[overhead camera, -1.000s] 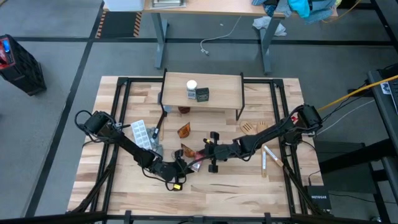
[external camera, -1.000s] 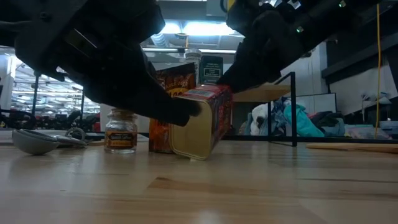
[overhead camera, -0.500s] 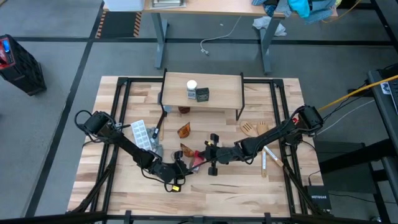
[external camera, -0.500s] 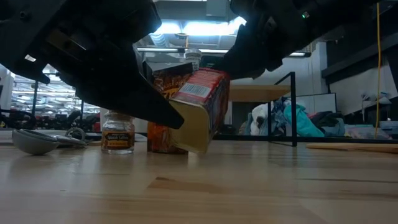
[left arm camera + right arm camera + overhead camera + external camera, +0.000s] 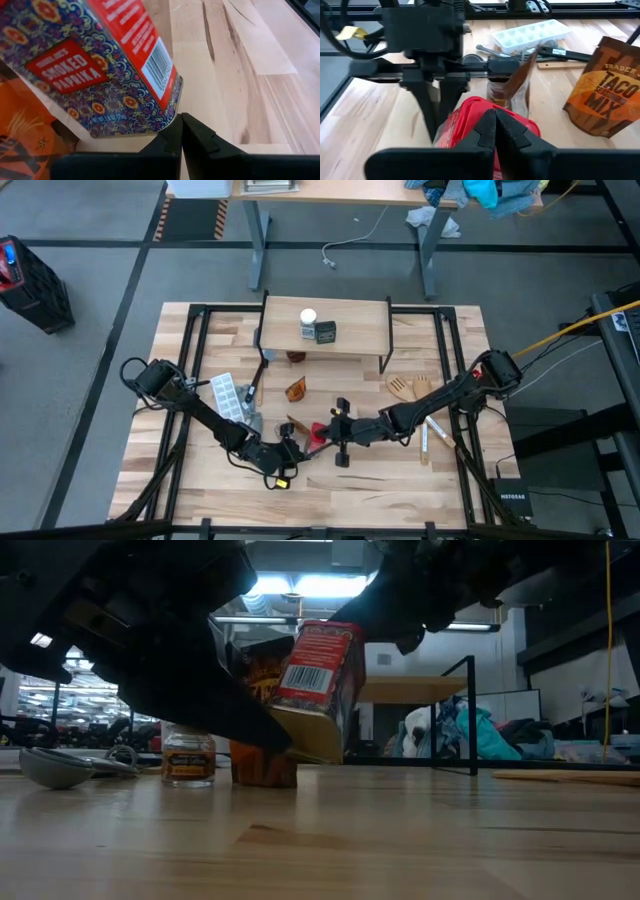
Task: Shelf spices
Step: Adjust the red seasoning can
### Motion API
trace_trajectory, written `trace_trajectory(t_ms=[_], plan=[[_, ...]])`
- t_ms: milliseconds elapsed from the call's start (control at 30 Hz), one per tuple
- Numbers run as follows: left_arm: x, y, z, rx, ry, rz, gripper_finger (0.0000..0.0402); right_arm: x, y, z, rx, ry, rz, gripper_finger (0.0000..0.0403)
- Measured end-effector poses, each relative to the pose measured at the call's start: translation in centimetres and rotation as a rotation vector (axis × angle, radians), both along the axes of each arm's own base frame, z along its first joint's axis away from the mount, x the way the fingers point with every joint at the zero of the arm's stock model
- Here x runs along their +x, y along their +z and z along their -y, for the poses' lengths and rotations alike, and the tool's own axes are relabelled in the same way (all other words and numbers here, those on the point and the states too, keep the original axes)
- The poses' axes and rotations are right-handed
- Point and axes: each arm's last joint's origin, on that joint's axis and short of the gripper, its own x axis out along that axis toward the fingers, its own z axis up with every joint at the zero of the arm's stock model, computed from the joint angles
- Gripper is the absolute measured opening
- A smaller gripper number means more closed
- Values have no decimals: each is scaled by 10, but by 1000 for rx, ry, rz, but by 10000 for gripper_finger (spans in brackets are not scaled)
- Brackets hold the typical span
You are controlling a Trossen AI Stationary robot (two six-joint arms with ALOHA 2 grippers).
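two robot arms meet over a red-topped box (image 5: 318,685) of smoked paprika near the table's (image 5: 400,480) front middle, holding it tilted in the air. the left hand (image 5: 181,131), fingers pressed together and holding nothing, wedges under the box's base; the right hand (image 5: 495,127), also closed tight, holds the box up by the red plastic lid. judged an uprighting step before a proper grasp, the next move calls for opened fingers around the patterned metal sides. the light-wood shelf (image 5: 350,330) waits well apart, already carrying a white-capped jar (image 5: 308,319) and a dark square tin (image 5: 325,332).
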Motion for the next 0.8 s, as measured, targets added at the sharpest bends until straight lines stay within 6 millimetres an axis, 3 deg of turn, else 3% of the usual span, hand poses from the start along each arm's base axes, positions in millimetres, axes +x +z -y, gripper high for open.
trace_trajectory(t_ms=[433, 800], plan=[[-1, -1, 0, -4, 39, 3, 3, -7, 0, -22, 51, 123, 14, 7], [-3, 2, 7, -43, 6, 12, 3, -7, -4, -17, 41, 60, -13, 7]])
